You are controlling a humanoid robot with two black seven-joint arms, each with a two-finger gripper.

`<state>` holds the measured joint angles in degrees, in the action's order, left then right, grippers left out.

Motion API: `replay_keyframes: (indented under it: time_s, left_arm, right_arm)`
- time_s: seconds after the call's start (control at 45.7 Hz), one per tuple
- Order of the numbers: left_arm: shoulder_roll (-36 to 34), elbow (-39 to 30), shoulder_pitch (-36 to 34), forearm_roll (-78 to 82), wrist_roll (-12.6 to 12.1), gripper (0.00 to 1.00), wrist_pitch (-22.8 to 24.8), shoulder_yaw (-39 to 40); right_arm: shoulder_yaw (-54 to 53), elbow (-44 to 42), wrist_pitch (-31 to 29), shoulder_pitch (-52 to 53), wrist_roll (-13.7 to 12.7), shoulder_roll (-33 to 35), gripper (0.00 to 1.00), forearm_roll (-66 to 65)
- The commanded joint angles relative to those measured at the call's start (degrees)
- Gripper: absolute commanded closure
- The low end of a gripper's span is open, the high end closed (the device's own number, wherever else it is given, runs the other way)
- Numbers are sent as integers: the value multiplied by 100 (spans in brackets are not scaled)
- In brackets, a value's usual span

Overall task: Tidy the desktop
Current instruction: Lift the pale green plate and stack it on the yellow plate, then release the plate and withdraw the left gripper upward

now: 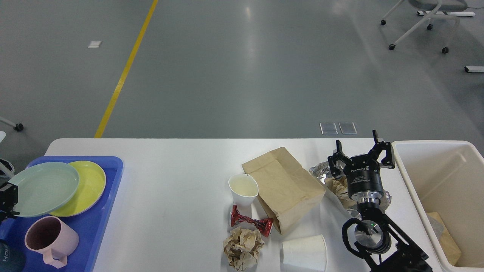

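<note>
On the white desktop (170, 181) lie a brown paper bag (283, 185), an upright paper cup (242, 189), a red wrapper (251, 222), a crumpled paper ball (242, 247) and a paper cup (303, 252) on its side. At the far left edge my left gripper (7, 200) is shut on the rim of a pale green plate (43, 189). That plate lies low over the yellow plate (92, 181) on the blue tray (98, 230). My right gripper (361, 149) stands open, fingers up, over foil (319, 170) and crumpled paper (338, 187).
A pink mug (49, 238) stands on the tray's near part, with a dark object (7, 260) at the corner. A cream-white bin (416, 200) with some paper inside stands at the right edge. A wheeled chair (423, 19) is far back on the floor.
</note>
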<state>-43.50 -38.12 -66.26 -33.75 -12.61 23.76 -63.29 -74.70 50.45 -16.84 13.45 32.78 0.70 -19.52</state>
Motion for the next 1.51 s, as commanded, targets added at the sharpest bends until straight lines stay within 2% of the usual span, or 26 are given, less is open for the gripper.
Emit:
replay_keyframes:
  time_s: [0.0, 0.219, 0.306, 0.394, 0.722, 0.788, 0.875, 1.007, 1.072, 1.16, 1.357, 1.401, 1.488]
  left_arm:
    - [87, 94, 78, 0, -40, 100, -82, 150]
    - [342, 129, 78, 0, -49, 100, -301, 150]
    - [526, 121, 78, 0, -137, 100, -415, 141]
    - [579, 121, 78, 9, -198, 100, -424, 159]
    - [659, 121, 78, 0, -181, 100, -442, 159]
    - [659, 121, 87, 9, -190, 91, -477, 150]
    - [659, 121, 87, 17, -198, 67, -661, 132]
    - [659, 103, 87, 26, -198, 38, -987, 150]
    - [659, 103, 87, 52, -198, 28, -1004, 150]
    - [650, 103, 78, 61, -198, 21, -1004, 150]
    - [624, 33, -45, 149, -207, 12, -917, 115]
    - [597, 24, -168, 202, -198, 8, -908, 80]
    - [518, 15, -334, 263, -198, 6, -899, -25]
  right_arm:
    - [-1, 0, 5, 0, 0, 0, 0, 0]
    - [-1, 0, -3, 0, 0, 0, 0, 0]
    - [8, 0, 5, 0, 0, 0, 0, 0]
    - [-1, 0, -3, 0, 0, 0, 0, 0]
    - [-1, 0, 5, 0, 0, 0, 0, 0]
    - [-1, 0, 5, 0, 0, 0, 0, 0]
    - [-1, 0, 5, 0, 0, 0, 0, 0]
    - [-1, 0, 5, 0, 0, 0, 0, 0]
    - [8, 0, 5, 0, -9, 0, 0, 0]
    - [-1, 0, -3, 0, 0, 0, 0, 0]
    - [-1, 0, 5, 0, 0, 0, 0, 0]
    - [8, 0, -3, 0, 0, 0, 0, 0]
    - [-1, 0, 5, 0, -9, 0, 0, 0]
